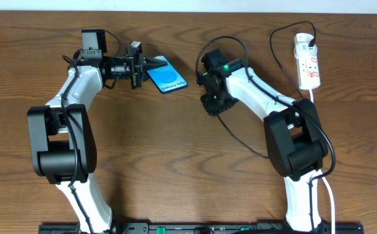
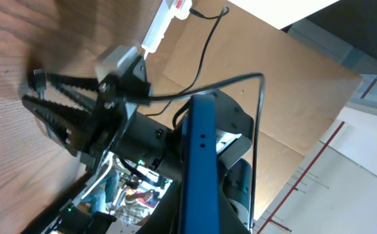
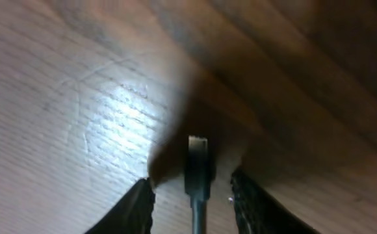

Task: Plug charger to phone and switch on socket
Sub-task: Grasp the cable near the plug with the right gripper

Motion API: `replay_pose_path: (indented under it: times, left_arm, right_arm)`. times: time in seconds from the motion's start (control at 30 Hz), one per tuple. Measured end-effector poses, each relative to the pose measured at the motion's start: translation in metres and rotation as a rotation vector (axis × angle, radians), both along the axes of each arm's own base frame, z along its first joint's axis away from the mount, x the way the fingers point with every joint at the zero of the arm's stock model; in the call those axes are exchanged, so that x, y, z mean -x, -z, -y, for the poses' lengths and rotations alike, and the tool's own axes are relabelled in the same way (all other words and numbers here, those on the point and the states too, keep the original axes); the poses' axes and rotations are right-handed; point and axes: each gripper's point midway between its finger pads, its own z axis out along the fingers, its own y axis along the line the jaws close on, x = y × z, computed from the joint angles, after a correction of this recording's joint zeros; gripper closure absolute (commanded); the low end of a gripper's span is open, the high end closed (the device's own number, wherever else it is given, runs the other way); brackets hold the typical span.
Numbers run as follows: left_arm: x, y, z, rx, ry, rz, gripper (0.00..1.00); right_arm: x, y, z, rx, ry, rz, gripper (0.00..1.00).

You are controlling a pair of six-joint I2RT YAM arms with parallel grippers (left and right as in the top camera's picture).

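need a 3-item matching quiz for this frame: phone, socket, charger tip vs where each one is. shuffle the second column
Things:
1. phone
2. socket
3. charger tip

Places:
A. between the right fingers, close to the table
B. lying at the far right of the table
C. gripped by the left fingers

Pairs: 1-C, 2-B, 3-A
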Motion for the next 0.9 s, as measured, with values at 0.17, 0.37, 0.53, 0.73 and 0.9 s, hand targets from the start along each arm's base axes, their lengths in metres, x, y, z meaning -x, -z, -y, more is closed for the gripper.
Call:
replay_pose_path:
  times: [0.17,0.37,0.53,0.73,0.9]
  left_arm:
    - [0.0,0.0,0.0,0.0,0.0,0.0,0.92]
    - [0.0,-0.0001,0.0,0.0,0.0,0.0,0.93]
    - [0.0,-0.0001,0.0,0.0,0.0,0.0,0.93]
    - [0.0,0.0,0.0,0.0,0.0,0.0,0.93]
    - [0.0,0.0,0.0,0.0,0.0,0.0,0.93]
  right_arm:
    - [-0.0022,-0.0013,-0.0001,-0.048,0.058,-0.023,0.49]
    - [0.0058,-0.0009,0.0022,-0.102,0.109,-0.11,0.55]
    - [0.005,0.0021,0.0027,-0.117,0.136,-0.147,0.65]
    - [0.0039,0.0029,0.002,-0.128,0.144,-0.157,0.69]
    - [0.0031,0.0038,0.0038,-0.114,0.145,-0.151,0.7]
